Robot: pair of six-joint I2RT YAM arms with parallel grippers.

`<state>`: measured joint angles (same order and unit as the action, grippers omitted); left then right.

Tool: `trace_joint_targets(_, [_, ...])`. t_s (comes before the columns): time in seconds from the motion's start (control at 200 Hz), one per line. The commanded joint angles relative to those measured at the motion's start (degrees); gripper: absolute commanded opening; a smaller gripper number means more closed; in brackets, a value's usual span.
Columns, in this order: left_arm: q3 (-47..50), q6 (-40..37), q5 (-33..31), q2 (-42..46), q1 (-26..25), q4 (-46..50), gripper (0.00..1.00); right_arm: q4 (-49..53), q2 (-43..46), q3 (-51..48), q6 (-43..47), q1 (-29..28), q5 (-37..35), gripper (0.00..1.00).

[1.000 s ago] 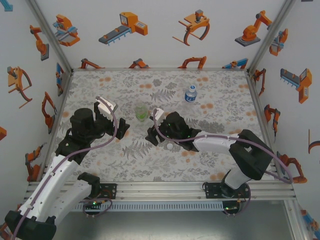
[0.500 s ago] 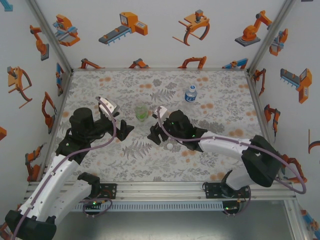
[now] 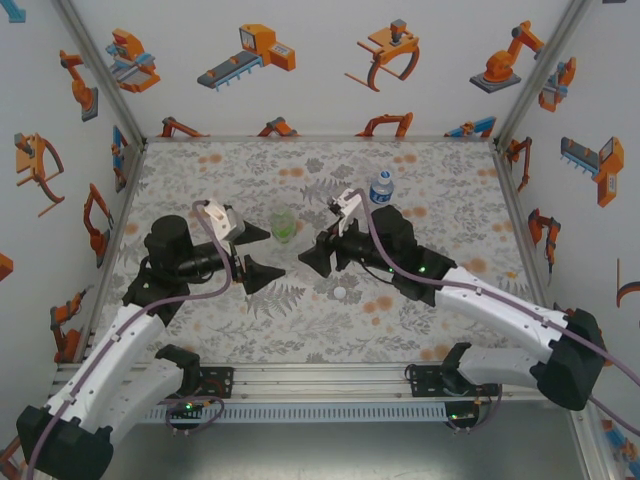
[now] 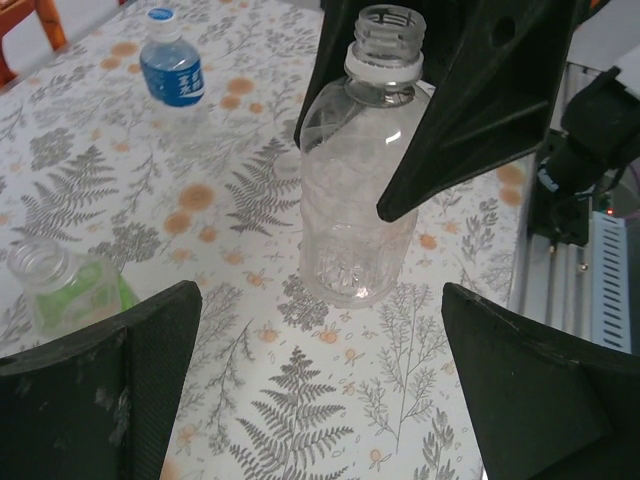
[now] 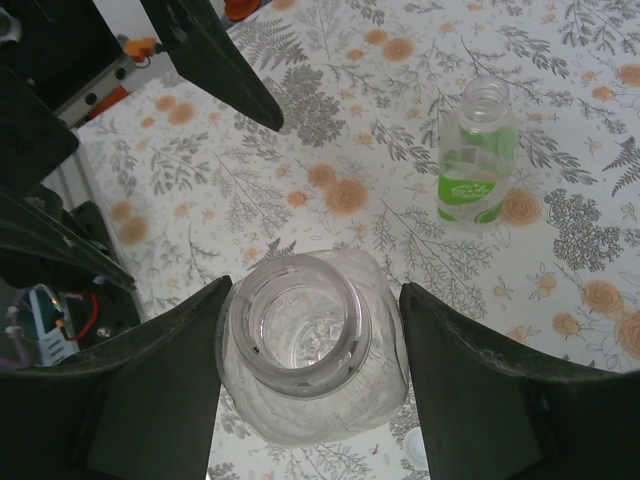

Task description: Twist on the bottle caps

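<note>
The right hand [image 3: 316, 253] has moved farther out, and the cap [image 3: 341, 293] now lies bare on the tabletop [image 3: 200, 160], just on the near side of that hand. The left hand [image 3: 272, 254] has turned to face the right one. The right hand grips the clear bottle [image 5: 310, 340] by its shoulder, upright, with its top open. The left hand is wide open and holds nothing. The green bottle [image 5: 478, 150] has no cap either. I think the left hand should pick the cap up flat, set it straight on the neck, then turn it gently while the right hand holds firm.
</note>
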<state>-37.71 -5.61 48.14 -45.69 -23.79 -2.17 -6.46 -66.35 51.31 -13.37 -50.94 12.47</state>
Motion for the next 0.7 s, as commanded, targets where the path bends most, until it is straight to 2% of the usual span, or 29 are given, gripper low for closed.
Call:
trace_joint_targets(0.0, [-1.82,0.94,4.90,-1.16,-0.82,-2.95,0.97,0.62,2.43,2.64,-4.08,-0.25,1.07,0.34])
trace_joint_targets(0.245, [-6.42,-2.89,5.12,-5.67,-7.38,0.44,1.00,-4.48,4.50,3.24,-7.90,-0.30,4.99,0.33])
trace_joint_targets(0.506, [-9.88,-2.42,10.38,-10.33,-9.73,0.18,0.93,-9.19,4.51,3.43,-5.63,-0.26,17.34,0.34])
trace_joint_targets(0.696, [-11.85,-5.33,12.33,-11.81,-10.72,4.83,0.89,-8.92,5.69,3.69,-5.31,-0.30,16.15,0.33])
